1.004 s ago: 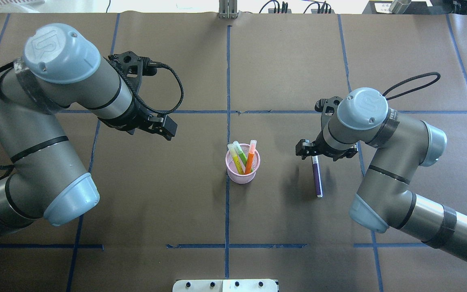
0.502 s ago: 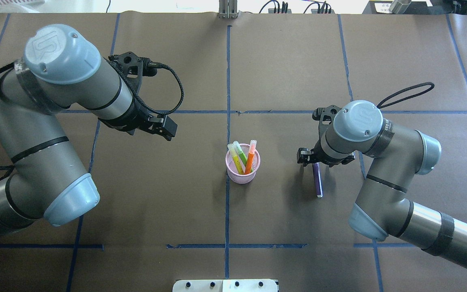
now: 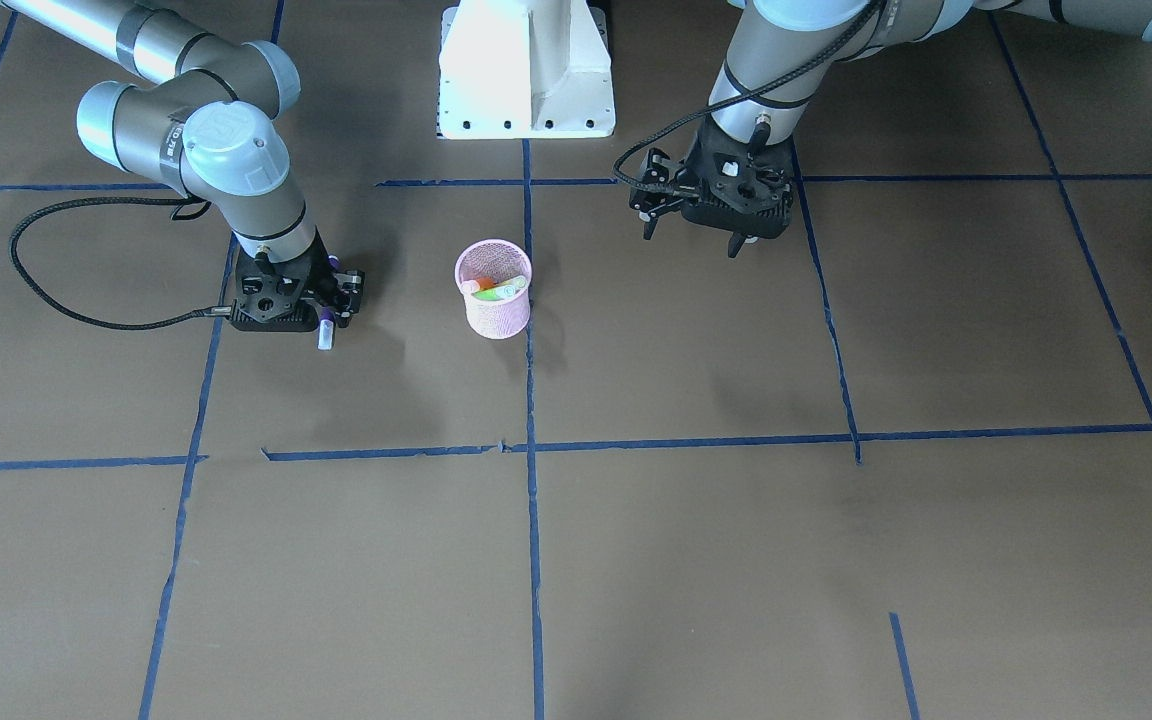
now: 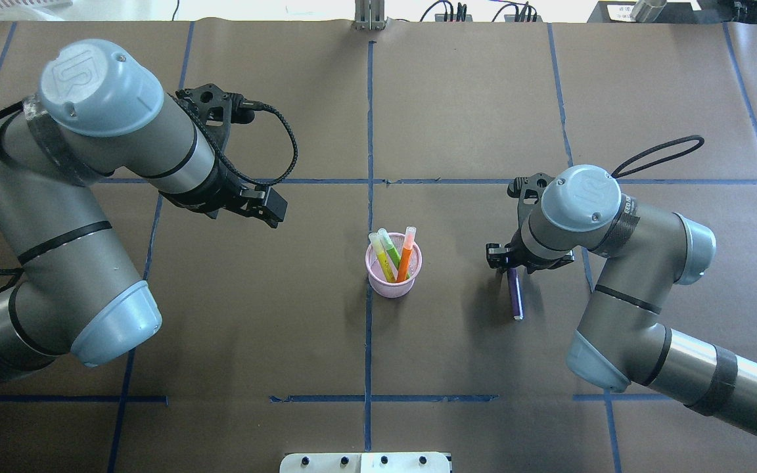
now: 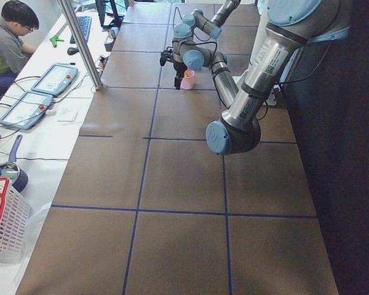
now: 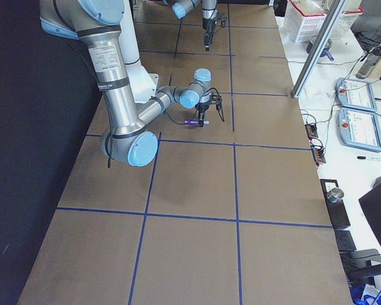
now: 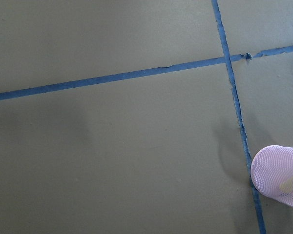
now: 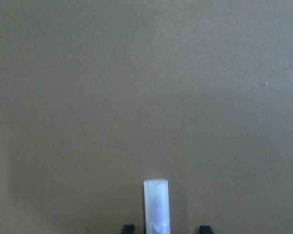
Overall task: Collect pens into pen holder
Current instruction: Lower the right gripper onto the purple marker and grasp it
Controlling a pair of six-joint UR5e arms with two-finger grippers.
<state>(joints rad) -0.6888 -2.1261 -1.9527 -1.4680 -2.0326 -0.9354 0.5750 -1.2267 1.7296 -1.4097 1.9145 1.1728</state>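
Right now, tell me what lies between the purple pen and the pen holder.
Only bare table, seen in the overhead view, separates purple pen and pen holder.

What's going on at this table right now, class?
The right gripper is down over a purple marker pen lying on the brown table, open fingers either side of it, not yet closed. The small pink wire-mesh cup already holds a yellow pen, a green pen and an orange pen. The left gripper hangs open above the table, away from the cup.
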